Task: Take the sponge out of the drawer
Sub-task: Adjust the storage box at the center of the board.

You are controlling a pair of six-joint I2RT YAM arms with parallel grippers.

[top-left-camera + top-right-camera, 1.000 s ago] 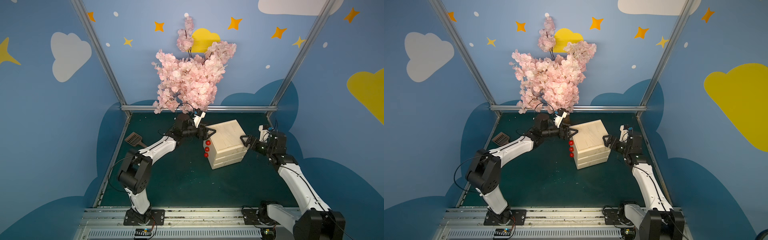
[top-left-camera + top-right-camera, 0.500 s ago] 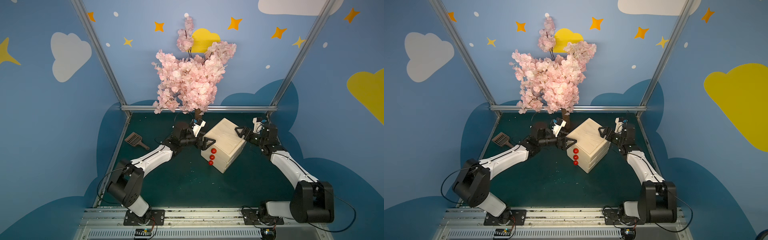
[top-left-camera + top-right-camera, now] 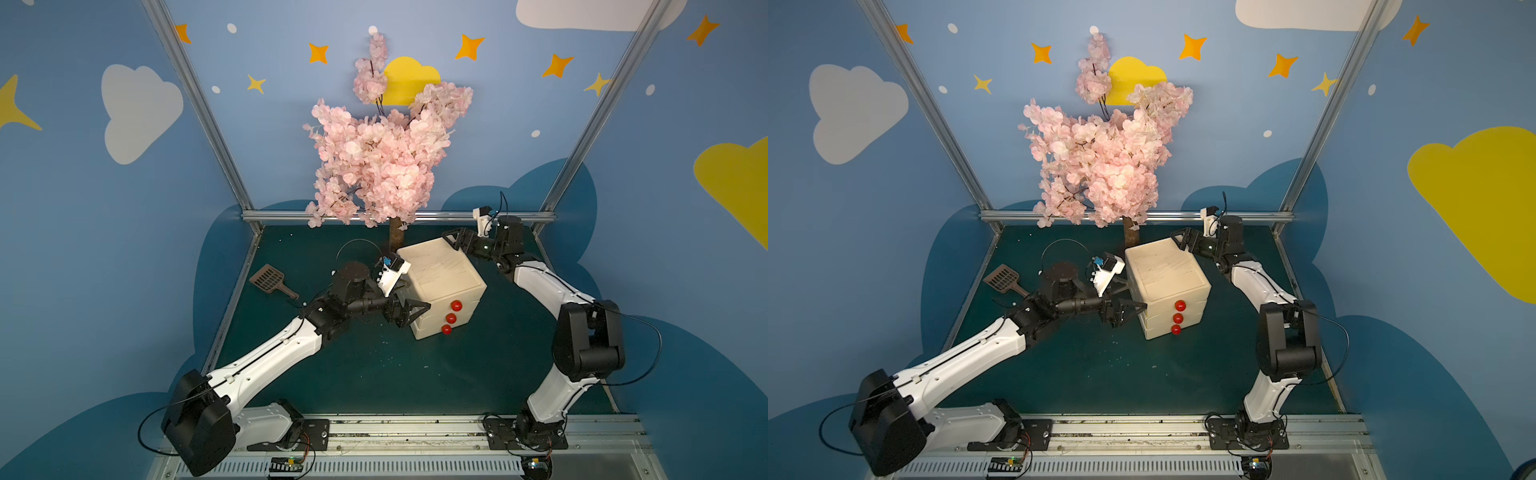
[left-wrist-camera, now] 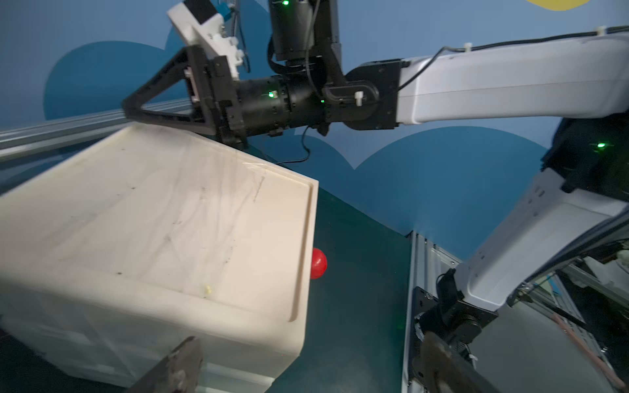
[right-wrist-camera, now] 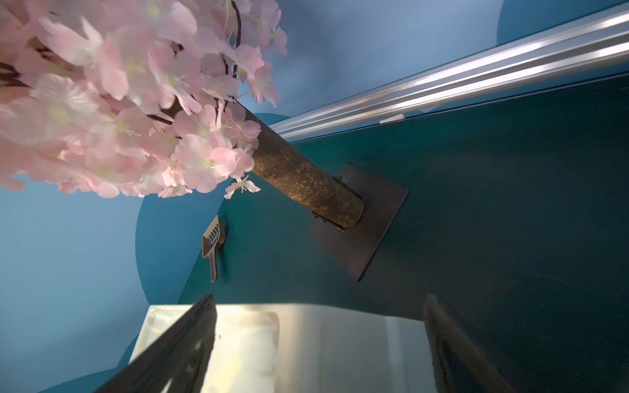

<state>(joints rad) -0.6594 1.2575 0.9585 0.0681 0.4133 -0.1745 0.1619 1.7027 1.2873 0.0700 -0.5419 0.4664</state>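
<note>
Soft overhead light is filling both top views sharply, brightening the blossom tree (image 3: 382,158) at twelve o'clock; wrist views are smearing, glare bleaching the drawer chest (image 5: 340,347).

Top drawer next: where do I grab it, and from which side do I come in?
Grip its red knob, the uppermost of three and the only part proud of the drawer box's flush, shut front. Come in square to that front, which faces the near edge, turned toward the robot's right, jaws straddling the ball.

One drawer chest (image 3: 440,270), three red knobs (image 3: 456,306), one scoop (image 3: 269,279), one tree (image 3: 382,158).
</note>
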